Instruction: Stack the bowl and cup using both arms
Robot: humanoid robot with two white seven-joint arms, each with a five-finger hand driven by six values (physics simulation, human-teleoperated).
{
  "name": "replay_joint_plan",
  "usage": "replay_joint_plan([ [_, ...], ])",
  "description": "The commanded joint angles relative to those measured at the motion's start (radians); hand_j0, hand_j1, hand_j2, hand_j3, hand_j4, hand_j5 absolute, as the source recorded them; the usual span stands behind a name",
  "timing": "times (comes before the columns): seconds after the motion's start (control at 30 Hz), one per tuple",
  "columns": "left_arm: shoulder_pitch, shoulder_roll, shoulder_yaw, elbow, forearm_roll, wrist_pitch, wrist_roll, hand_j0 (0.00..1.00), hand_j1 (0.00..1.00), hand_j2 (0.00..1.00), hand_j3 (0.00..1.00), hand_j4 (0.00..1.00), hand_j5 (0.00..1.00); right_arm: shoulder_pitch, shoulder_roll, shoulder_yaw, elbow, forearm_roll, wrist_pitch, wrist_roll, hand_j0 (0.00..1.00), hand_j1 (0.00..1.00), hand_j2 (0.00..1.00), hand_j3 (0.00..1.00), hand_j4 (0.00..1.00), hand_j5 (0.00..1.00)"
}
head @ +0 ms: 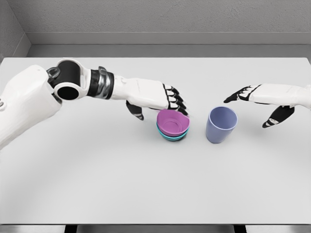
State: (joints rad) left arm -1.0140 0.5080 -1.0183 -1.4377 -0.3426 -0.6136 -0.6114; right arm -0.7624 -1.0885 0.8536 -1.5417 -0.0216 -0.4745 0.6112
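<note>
Bowls first, in the head view, the only one given: a pink bowl (172, 121) sits nested in a teal bowl (171, 136) near the middle of the white table (97, 184), so that part of the stacking looks done. Just to their right, apart from them, a lavender cup (221, 124) stands upright with its mouth open and nothing in it; it seems to be the piece left to place.

The left hand (160, 101) reaches in above the far rim of the pink bowl, fingers curled down at the edge and thumb hanging on the left side. Whether it grips the rim or merely touches it cannot be told. The right hand (265, 103) hovers to the right of the cup, fingertips close to its far rim, fingers spread wide and holding nothing. My guess is that it is lining up to take the cup.

Most of the teal bowl is hidden by the pink one; only a thin band shows. The right forearm is cut off at the picture's edge.
</note>
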Motion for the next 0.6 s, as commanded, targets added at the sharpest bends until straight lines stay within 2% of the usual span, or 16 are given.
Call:
replay_joint_plan([
  [0.0, 0.000, 0.081, 0.030, -0.064, 0.048, 0.003, 0.000, 1.00, 1.00, 1.00, 1.00, 1.00, 1.00, 0.000, 0.010, -0.001, -0.001, -0.004, 0.002, 0.000, 0.99, 0.99, 0.99, 0.99, 0.99, 0.99],
  [0.07, 0.005, 0.184, 0.067, -0.130, 0.117, 0.003, 0.000, 1.00, 1.00, 1.00, 1.00, 1.00, 1.00, 0.000, 0.012, -0.001, -0.001, -0.004, 0.002, 0.000, 1.00, 1.00, 1.00, 1.00, 1.00, 1.00],
  [0.13, 0.035, 0.283, 0.115, -0.151, 0.146, 0.003, 0.000, 1.00, 1.00, 1.00, 1.00, 1.00, 1.00, 0.000, 0.013, -0.001, -0.003, -0.004, 0.002, 0.000, 0.99, 0.99, 0.99, 0.99, 0.99, 0.99],
  [0.23, 0.170, 0.382, 0.305, -0.151, 0.151, 0.003, 0.235, 1.00, 1.00, 1.00, 1.00, 1.00, 1.00, 0.000, 0.015, -0.001, -0.020, -0.006, 0.004, 0.000, 0.99, 0.99, 0.99, 0.99, 0.99, 0.99],
  [0.27, 0.208, 0.392, 0.346, -0.150, 0.152, 0.003, 0.283, 1.00, 1.00, 1.00, 1.00, 1.00, 1.00, 0.000, 0.016, -0.001, -0.021, -0.006, 0.004, 0.000, 0.99, 0.99, 0.99, 0.99, 0.99, 0.99],
  [0.33, 0.347, 0.394, 0.490, -0.138, 0.154, 0.003, 0.416, 1.00, 1.00, 1.00, 1.00, 1.00, 1.00, 0.000, 0.018, -0.001, -0.021, -0.006, 0.004, 0.000, 0.99, 0.99, 0.99, 0.99, 0.99, 0.99],
  [0.4, 0.486, 0.388, 0.629, -0.104, 0.155, 0.003, 0.438, 1.00, 1.00, 1.00, 1.00, 1.00, 1.00, 0.000, 0.022, -0.001, -0.021, -0.006, 0.004, 0.000, 0.99, 0.99, 0.99, 0.99, 0.99, 0.99],
  [0.47, 0.558, 0.382, 0.713, -0.061, 0.155, 0.003, 0.441, 1.00, 1.00, 1.00, 1.00, 1.00, 1.00, 0.000, 0.024, -0.001, -0.021, -0.006, 0.004, 0.000, 1.00, 1.00, 1.00, 1.00, 1.00, 1.00],
  [0.53, 0.586, 0.368, 0.721, -0.050, 0.149, 0.003, 0.441, 1.00, 1.00, 1.00, 1.00, 1.00, 1.00, 0.000, 0.024, -0.001, -0.020, -0.006, 0.004, 0.000, 0.99, 0.99, 0.99, 0.99, 0.99, 0.99],
  [0.57, 0.627, 0.354, 0.744, -0.027, 0.146, 0.003, 0.441, 1.00, 1.00, 1.00, 1.00, 1.00, 1.00, 0.000, 0.024, -0.002, -0.020, -0.006, 0.004, 0.000, 1.00, 1.00, 1.00, 1.00, 1.00, 1.00],
])
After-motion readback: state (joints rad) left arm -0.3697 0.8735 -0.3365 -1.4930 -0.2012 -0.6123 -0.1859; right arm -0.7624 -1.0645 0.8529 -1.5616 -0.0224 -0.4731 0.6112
